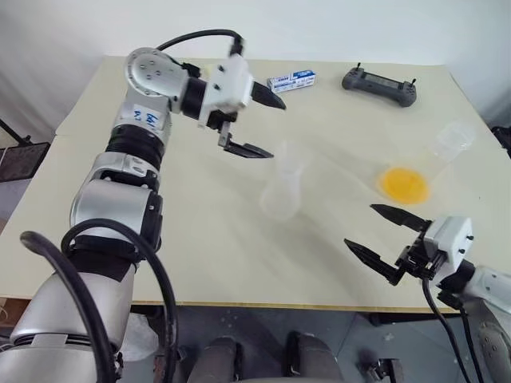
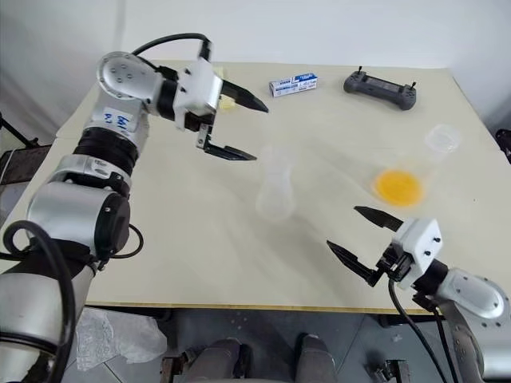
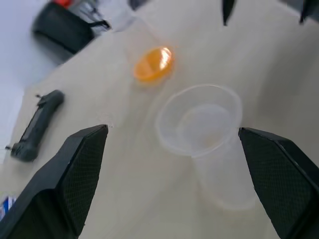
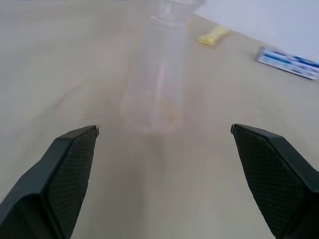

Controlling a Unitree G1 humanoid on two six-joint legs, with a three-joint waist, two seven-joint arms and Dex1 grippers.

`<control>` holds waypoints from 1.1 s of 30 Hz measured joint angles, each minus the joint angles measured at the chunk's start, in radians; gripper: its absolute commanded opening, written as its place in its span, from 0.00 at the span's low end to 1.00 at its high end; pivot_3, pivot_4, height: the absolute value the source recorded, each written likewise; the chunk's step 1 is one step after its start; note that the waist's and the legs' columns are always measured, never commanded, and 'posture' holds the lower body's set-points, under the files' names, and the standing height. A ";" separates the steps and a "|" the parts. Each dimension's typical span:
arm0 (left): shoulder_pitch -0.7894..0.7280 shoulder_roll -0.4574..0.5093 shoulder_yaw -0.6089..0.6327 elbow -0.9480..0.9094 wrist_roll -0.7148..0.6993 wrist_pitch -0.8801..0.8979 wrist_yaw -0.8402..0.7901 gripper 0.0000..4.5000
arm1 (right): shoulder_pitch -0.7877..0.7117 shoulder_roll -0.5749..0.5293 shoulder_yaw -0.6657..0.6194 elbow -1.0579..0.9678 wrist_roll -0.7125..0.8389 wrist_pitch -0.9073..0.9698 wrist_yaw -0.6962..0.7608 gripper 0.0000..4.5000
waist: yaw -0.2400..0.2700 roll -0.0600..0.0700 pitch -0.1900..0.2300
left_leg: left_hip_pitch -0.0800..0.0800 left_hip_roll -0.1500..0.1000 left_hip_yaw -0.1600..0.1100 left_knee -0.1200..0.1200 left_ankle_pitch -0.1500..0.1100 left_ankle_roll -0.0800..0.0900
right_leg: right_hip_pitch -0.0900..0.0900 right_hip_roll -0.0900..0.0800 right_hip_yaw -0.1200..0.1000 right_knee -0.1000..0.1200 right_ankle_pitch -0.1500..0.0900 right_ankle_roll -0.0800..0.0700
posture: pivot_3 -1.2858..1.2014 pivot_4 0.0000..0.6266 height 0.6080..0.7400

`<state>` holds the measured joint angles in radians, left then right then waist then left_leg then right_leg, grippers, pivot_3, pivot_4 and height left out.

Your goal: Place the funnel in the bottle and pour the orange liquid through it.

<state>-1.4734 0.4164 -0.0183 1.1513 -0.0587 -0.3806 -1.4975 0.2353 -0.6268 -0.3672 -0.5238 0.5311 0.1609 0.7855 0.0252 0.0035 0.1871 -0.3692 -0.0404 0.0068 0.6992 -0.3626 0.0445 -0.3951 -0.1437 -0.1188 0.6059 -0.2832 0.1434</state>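
I see the left tool (image 1: 259,126) hanging above the table (image 1: 200,231) with its two black fingers spread wide, grasping nothing; it points toward 3 o'clock, just up and to the 10 o'clock side of the bottle (image 1: 282,191). The bottle stands upright near the table's middle, and the funnel (image 3: 199,117) sits in its mouth, the flared rim showing as a clear ring from my left wrist camera. No tool touches either one.

The orange liquid (image 1: 404,184) lies in the base of a second clear flask (image 1: 447,148) at about 3 o'clock from the bottle, well apart from it; that flask's neck reaches toward 1 o'clock.

My right tool (image 1: 383,235) is released too, fingers wide, hovering low at the near right edge, at 5 o'clock from the bottle.

Along the far edge I see a small blue-and-white box (image 1: 291,80) and a dark handheld controller (image 1: 379,85).
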 measured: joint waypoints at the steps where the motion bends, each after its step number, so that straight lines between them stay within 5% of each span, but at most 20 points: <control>1: 0.042 0.018 0.019 -0.039 -0.023 0.049 0.006 0.99 | 0.032 0.015 -0.015 -0.025 0.000 0.009 -0.027 1.00 | -0.001 0.000 0.000 | 0.001 0.000 -0.002 0.000 0.000 0.000 | 0.000 0.000 0.001 0.001 0.000 0.000 | 0.52 0.24 1.00; 13: 0.785 0.088 0.145 -0.774 -0.262 0.616 0.222 0.99 | 0.212 0.189 -0.141 -0.206 -0.019 0.175 -0.389 1.00 | 0.005 0.001 -0.001 | 0.001 -0.003 -0.009 0.002 0.000 0.000 | -0.001 -0.001 0.011 0.005 0.000 0.000 | 0.52 0.24 1.00; 18: 0.848 0.075 0.151 -0.891 -0.305 0.686 0.293 0.99 | 0.221 0.229 -0.149 -0.244 -0.035 0.213 -0.476 1.00 | 0.008 0.003 -0.002 | 0.003 -0.004 -0.009 0.002 0.000 0.000 | 0.001 0.000 0.014 0.005 0.000 0.000 | 0.52 0.24 1.00; 33: 0.852 0.019 0.118 -0.783 -0.382 0.546 0.163 0.99 | -0.193 0.074 -0.177 0.094 -0.048 0.298 -0.503 1.00 | -0.002 0.005 -0.003 | 0.005 -0.002 -0.002 0.000 0.000 0.000 | 0.000 0.001 0.015 0.004 0.000 -0.001 | 0.52 0.24 1.00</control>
<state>-0.6211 0.4351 0.0995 0.3682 -0.4406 0.1653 -1.3345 0.0419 -0.5527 -0.5445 -0.4298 0.4836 0.4592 0.2827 0.0228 0.0082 0.1844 -0.3641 -0.0422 0.0044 0.6993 -0.3626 0.0444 -0.3947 -0.1423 -0.1043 0.6100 -0.2835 0.1429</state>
